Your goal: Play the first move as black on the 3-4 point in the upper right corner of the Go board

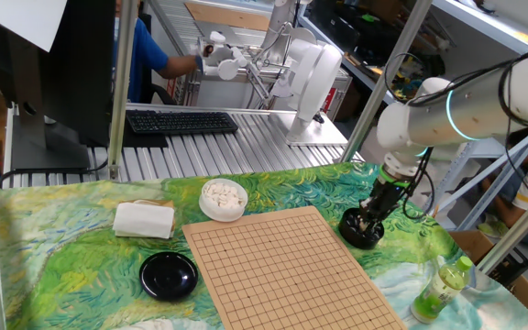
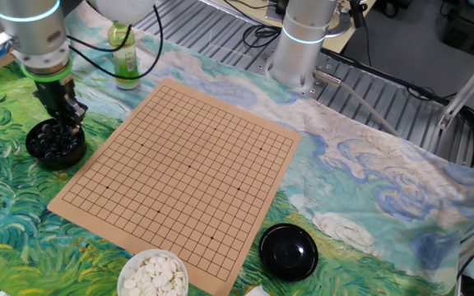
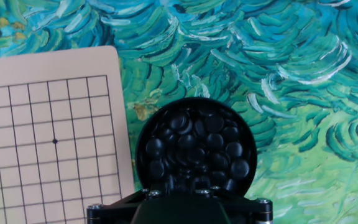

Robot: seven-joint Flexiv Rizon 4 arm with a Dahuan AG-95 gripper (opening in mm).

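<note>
One gripper (image 1: pixel 371 218), pointing straight down, fingertips lowered into bowl of black stones (image 3: pixel 196 144) just off board's (image 2: pixel 189 168) corner — whether jaws apart or together, or clamped on a stone, cannot tell. Board bare of stones, every crossing unoccupied. Beyond board's far edge: bowl of white stones (image 2: pixel 157 275); off its left edge: black lid (image 2: pixel 287 251). Green bottle (image 1: pixel 442 288) near black bowl.

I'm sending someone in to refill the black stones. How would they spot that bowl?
Find the Go board on the painted cloth. Just off one side, under the claw, sits a black bowl heaped with black stones. The other black dish is empty, and the white bowl holds white stones.
</note>
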